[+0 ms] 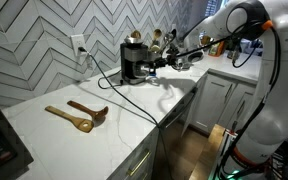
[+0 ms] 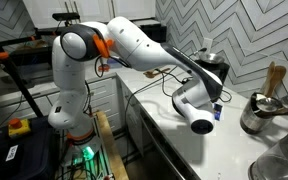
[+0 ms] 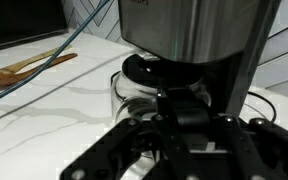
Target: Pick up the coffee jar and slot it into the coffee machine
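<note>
The coffee machine (image 1: 133, 57) is a black box with a silvery front, standing at the back of the white counter; it also shows in the wrist view (image 3: 189, 35) and in an exterior view (image 2: 213, 68). The coffee jar (image 3: 139, 85), clear glass with a black lid, sits under the machine's overhang on its base. My gripper (image 3: 192, 112) is right in front of the machine, its fingers closed on the jar's black handle. The gripper also shows in the first of the two exterior views (image 1: 170, 63) (image 2: 198, 108). The arm hides the jar in the second of those views.
Two wooden spoons (image 1: 79, 114) lie on the counter, left of the machine. A crock of utensils (image 1: 160, 40) stands behind it. The black power cord (image 1: 124, 92) trails across the counter. A metal pot (image 2: 260, 112) stands nearby. The counter edge (image 1: 169, 120) drops to cabinets.
</note>
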Tool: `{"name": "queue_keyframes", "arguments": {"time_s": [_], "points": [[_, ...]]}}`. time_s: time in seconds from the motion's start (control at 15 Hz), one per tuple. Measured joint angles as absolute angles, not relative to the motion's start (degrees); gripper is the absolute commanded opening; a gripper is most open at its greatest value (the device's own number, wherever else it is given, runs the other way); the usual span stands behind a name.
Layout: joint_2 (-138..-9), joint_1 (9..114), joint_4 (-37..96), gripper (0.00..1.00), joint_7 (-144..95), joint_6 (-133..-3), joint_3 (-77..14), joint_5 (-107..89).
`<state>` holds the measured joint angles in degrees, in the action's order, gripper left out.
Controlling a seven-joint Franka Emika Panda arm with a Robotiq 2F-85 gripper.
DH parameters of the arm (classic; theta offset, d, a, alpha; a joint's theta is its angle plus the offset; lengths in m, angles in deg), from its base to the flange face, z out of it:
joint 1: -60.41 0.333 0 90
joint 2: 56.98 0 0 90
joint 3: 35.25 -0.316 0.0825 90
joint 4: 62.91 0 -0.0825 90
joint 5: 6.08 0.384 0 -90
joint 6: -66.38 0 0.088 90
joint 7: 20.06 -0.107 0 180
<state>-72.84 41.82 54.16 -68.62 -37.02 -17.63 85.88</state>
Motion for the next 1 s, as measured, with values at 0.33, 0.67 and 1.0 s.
{"name": "queue_keyframes", "arguments": {"time_s": [0.33,0.67,1.0], "points": [[-72.7,42.1,54.2,0.08,-68.6,-38.0,-17.9,86.1],[-72.8,42.1,54.1,0.08,-67.6,-38.1,-17.9,86.1],[-73.5,41.7,53.8,0.08,-63.6,-37.6,-17.9,86.1]]}}
